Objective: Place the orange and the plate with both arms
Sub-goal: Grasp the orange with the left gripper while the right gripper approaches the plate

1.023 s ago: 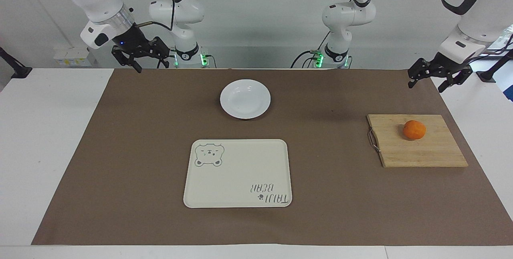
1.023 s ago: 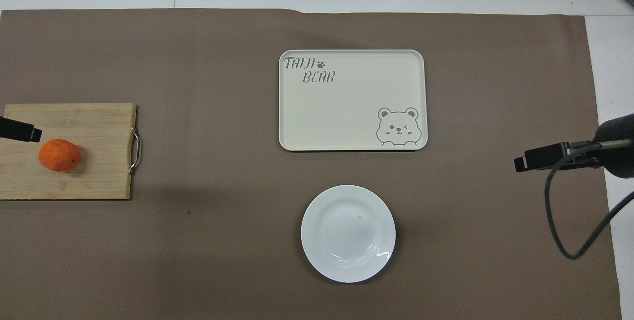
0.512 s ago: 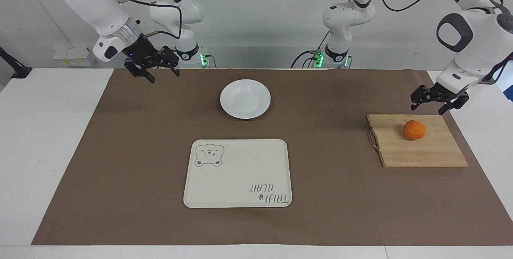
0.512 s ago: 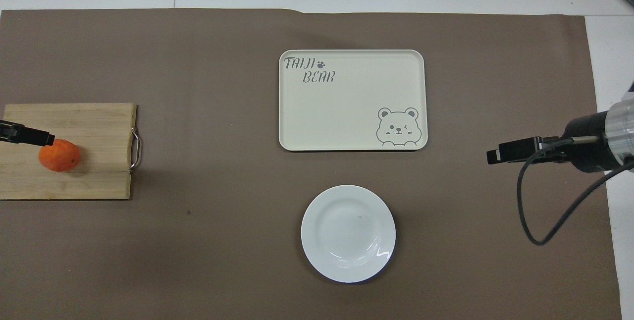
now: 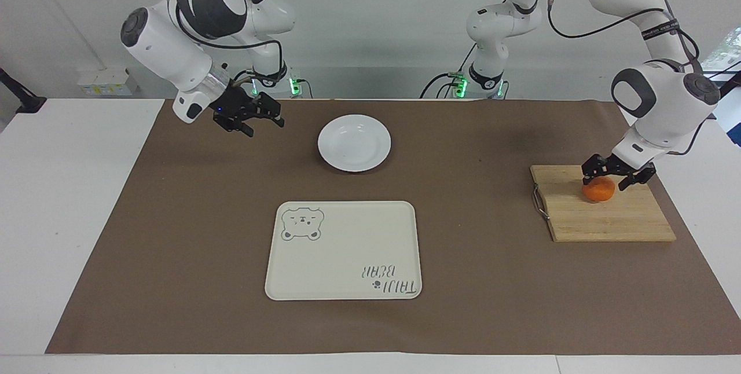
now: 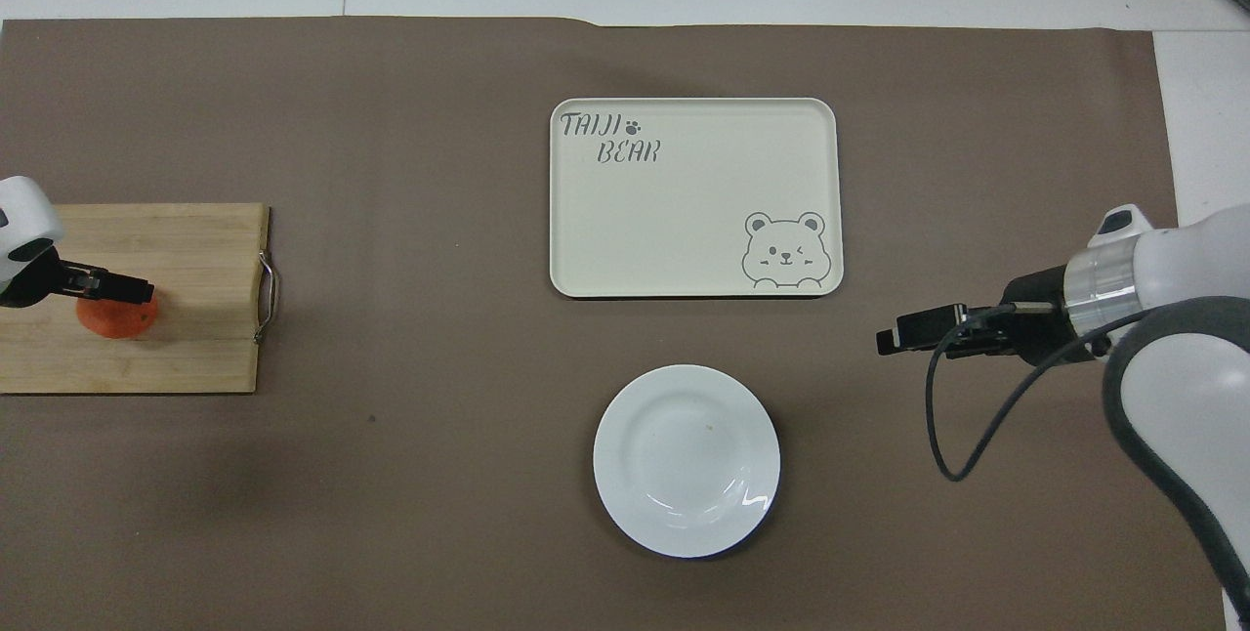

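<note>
Brown paper covers the middle of the white surface (image 5: 69, 200), and on it lie a white plate (image 5: 354, 142), a cream bear tray (image 5: 344, 250) and a bamboo cutting board (image 5: 602, 203).

At the left arm's end, the left tool (image 5: 618, 175) is coming down just above the orange (image 5: 599, 190), which sits on the board. Its 2 fingers are spread just above the fruit, so a grip looks prepared but I judge it not yet closed. The board's steel handle (image 5: 539, 202) points toward the tray, away from this tool.

Over bare paper, the right tool (image 5: 263, 120) hangs beside the plate, toward the right arm's end, fingers spread and clear of the rim. Its slanted pose suggests it is lining up to take the plate by its edge.

From across the surface, the facing view shows each tool's height: 1 is just above the fruit, the other is above the paper. From overhead, the left tool (image 6: 122, 289) merely covers the top of the orange (image 6: 117, 318), and the right tool (image 6: 913, 333) reads as a single dark bar well apart from the plate (image 6: 687, 460); that view does show the plate just below the tray (image 6: 693, 196), a short carry.
</note>
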Robot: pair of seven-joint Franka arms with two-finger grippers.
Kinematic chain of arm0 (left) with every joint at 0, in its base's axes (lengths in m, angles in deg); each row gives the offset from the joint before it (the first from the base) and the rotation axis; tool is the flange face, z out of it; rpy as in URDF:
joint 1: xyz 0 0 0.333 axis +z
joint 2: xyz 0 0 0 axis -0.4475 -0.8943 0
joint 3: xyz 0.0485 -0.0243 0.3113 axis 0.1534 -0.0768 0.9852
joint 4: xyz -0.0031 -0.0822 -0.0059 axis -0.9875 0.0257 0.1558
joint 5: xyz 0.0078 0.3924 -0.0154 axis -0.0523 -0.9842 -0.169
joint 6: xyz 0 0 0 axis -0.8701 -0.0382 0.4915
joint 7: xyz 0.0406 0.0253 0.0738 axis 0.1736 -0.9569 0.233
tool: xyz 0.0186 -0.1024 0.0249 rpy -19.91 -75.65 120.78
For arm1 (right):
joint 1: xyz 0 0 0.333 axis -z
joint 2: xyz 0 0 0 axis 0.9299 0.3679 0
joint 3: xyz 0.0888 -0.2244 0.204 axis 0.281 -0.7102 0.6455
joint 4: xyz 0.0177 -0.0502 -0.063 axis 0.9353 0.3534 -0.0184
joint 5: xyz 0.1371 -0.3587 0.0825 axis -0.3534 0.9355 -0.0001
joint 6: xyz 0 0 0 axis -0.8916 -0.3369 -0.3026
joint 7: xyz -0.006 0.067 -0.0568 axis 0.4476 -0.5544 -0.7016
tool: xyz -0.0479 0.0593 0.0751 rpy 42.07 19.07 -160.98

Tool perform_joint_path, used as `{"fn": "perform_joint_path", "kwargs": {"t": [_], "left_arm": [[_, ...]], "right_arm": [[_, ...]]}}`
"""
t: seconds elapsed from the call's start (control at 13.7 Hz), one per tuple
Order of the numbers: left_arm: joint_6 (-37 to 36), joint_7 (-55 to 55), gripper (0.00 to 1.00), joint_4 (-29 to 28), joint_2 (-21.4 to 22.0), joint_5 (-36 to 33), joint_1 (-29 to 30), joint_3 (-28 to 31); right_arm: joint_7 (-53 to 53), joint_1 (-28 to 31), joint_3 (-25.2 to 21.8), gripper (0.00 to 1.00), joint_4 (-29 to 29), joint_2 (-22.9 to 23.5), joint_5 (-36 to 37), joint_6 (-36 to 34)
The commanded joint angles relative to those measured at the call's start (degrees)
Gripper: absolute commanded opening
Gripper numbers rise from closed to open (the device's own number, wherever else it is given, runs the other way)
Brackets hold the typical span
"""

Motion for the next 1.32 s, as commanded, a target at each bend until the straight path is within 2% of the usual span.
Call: {"fn": "perform_joint_path", "kwargs": {"t": [0.0, 0.22, 0.37, 0.44, 0.51, 0.58, 0.66, 0.95, 1.24], "left_arm": [[2.38, 1.68, 1.0, -2.24, 0.21, 0.81, 1.75, -0.47], [6.85, 2.38, 1.0, -5.93, 0.21, 0.81, 2.01, -0.47], [7.3, 2.56, 1.0, -6.2, -0.14, 0.81, 2.01, -0.47], [7.48, 2.47, 0.81, -6.11, -0.23, 0.81, 1.92, -0.47], [7.48, 2.56, 0.42, -5.68, -0.4, 0.72, 1.92, -0.55], [7.39, 2.65, 0.13, -5.24, -0.4, 0.72, 1.75, -0.47], [6.96, 2.65, 0.0, -4.36, -0.32, 0.72, 1.31, -0.55], [4.06, 2.65, 0.0, -2.25, 2.66, 0.72, -3.43, -1.26], [-2.96, 2.38, 0.0, -0.75, 5.48, 0.81, -15.1, -1.35]], "right_arm": [[5.07, -0.48, 0.02, 1.0, 7.81, -1.53, -3.03, 5.29], [6.74, -2.59, 0.02, 1.0, 12.3, -1.09, -7.15, 8.19], [7.98, -5.14, 0.02, 1.0, 15.65, -1.27, -9.19, 12.32], [7.98, -5.84, 0.02, 1.0, 15.92, -1.18, -9.54, 12.95], [7.98, -5.94, 0.02, 1.0, 15.92, -1.18, -9.81, 12.95], [7.98, -6.02, 0.02, 1.0, 15.92, -1.18, -9.9, 13.04], [7.9, -6.02, 0.02, 1.0, 15.92, -1.18, -9.9, 13.04], [7.9, -6.02, -0.06, 1.0, 15.92, -1.18, -9.9, 13.13], [7.9, -6.11, -0.07, 1.0, 15.92, -1.09, -9.9, 13.39]]}}
